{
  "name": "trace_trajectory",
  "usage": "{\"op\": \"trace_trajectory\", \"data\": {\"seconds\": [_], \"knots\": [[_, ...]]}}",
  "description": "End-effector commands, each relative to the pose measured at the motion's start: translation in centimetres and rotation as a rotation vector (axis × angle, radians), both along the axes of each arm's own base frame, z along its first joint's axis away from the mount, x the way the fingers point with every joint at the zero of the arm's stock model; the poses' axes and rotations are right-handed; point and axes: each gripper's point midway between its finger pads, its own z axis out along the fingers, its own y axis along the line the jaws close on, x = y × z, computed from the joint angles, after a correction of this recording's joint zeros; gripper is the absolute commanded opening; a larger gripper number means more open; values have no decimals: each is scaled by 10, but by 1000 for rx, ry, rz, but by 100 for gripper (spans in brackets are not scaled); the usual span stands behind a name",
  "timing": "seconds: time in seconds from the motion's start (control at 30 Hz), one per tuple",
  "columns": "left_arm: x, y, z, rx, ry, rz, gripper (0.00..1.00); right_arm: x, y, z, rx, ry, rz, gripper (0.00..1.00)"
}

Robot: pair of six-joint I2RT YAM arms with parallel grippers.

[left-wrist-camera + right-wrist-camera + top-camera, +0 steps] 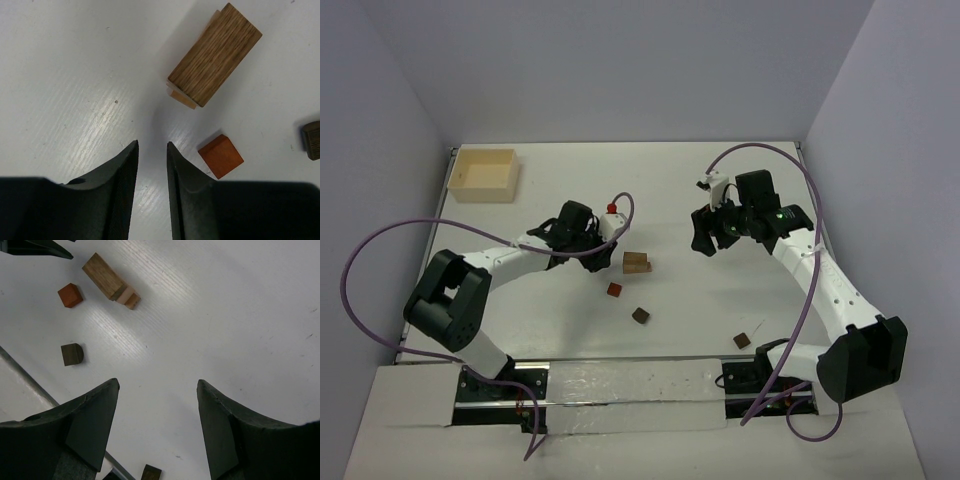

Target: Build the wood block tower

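Tan wood makes up the wood block tower (215,55), a bar lying on a smaller piece mid-worktop (720,180), with a reddish-brown cube (220,156) just beside it. The left end effector (152,145) hovers near, narrowly parted and empty. The right end effector (158,382) gapes wide, holding nothing.

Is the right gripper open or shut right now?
Open. The right gripper shows its fingers wide apart in the right wrist view, only bare table between them.
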Motion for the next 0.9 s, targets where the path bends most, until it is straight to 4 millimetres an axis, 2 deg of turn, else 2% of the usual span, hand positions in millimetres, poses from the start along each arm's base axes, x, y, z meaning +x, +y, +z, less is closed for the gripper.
{"op": "trace_trajectory", "data": {"seconds": [0.0, 0.67, 0.87], "knots": [[20, -21, 26, -82, -52, 21, 37, 14, 5, 23, 36, -71, -1, 72], [18, -32, 27, -85, -54, 3, 52, 14, 6, 22, 39, -64, 4, 72], [20, -34, 28, -80, -61, 3, 53, 14, 7, 22, 40, -66, 7, 73]]}}
